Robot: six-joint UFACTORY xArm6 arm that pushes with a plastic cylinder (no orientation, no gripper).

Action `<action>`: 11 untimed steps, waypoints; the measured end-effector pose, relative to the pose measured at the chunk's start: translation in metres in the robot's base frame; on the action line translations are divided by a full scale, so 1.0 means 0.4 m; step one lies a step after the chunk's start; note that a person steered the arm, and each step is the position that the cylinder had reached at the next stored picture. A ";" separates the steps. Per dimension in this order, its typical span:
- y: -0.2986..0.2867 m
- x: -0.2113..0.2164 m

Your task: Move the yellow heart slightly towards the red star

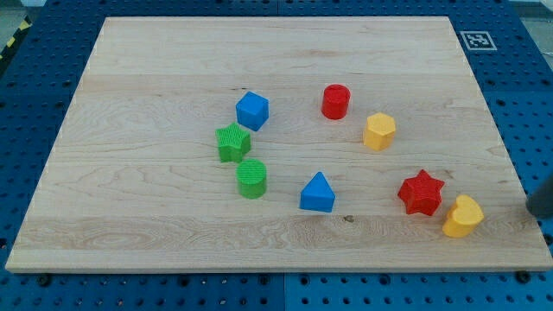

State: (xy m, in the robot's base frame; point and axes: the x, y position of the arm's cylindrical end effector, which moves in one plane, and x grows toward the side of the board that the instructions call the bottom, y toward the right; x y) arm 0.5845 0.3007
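Camera view: the yellow heart [463, 216] is lying near the board's bottom-right corner, just beside the red star [421, 193]. My tip [534, 210], a gripper with fingers, is being seen at the right edge. Only a gentle nudge toward the star is being called for; little room remains.

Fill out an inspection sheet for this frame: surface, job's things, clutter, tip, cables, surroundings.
Surface: wooden board, flat, no damage seen.
Job's things: yellow heart at the view's lower right, just right of and below the red star; close, whether touching cannot be told.
Clutter: blue cube, green star, green cylinder, blue triangle, red cylinder, yellow hexagon.
Tip: dark gripper at the view's right edge, right of the heart; its end is cut off.
Cables: nothing seen.
Surroundings: blue pegboard; marker tag.
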 end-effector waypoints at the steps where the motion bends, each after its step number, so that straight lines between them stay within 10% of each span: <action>1: -0.047 0.081; 11: -0.288 0.055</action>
